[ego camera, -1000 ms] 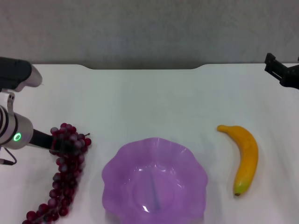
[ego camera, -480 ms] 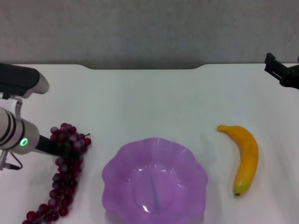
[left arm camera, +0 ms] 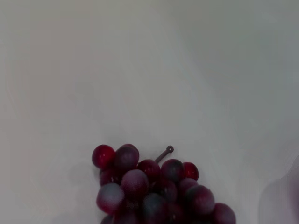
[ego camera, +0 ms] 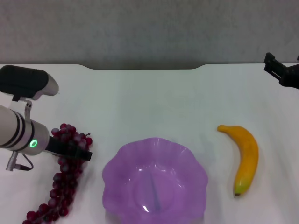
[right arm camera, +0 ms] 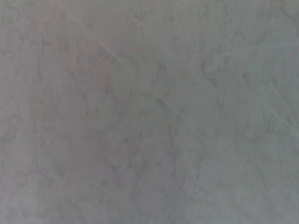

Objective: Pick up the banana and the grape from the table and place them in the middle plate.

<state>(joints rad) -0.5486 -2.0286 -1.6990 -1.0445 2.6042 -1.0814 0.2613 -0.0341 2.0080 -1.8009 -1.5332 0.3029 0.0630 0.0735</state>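
The grape [ego camera: 65, 175] is a long dark red-purple bunch lying on the white table [ego camera: 154, 102] at the left. Its upper end also shows in the left wrist view [left arm camera: 159, 191]. My left gripper [ego camera: 84, 154] reaches in from the left and lies across the top of the bunch, hiding part of it. The banana [ego camera: 246, 156] lies at the right, yellow-orange with a greenish tip pointing toward me. The middle plate [ego camera: 108, 172], translucent light purple with a wavy rim, sits between them and holds nothing. My right gripper [ego camera: 279, 70] is parked at the far right edge.
The table's far edge has a shallow notch [ego camera: 145, 68] in front of a grey wall. The right wrist view shows only a plain grey surface.
My left arm has moved right and a little toward me, so the gripper now reaches across the top of the grape bunch. The grape, banana, plate and right arm have not moved.
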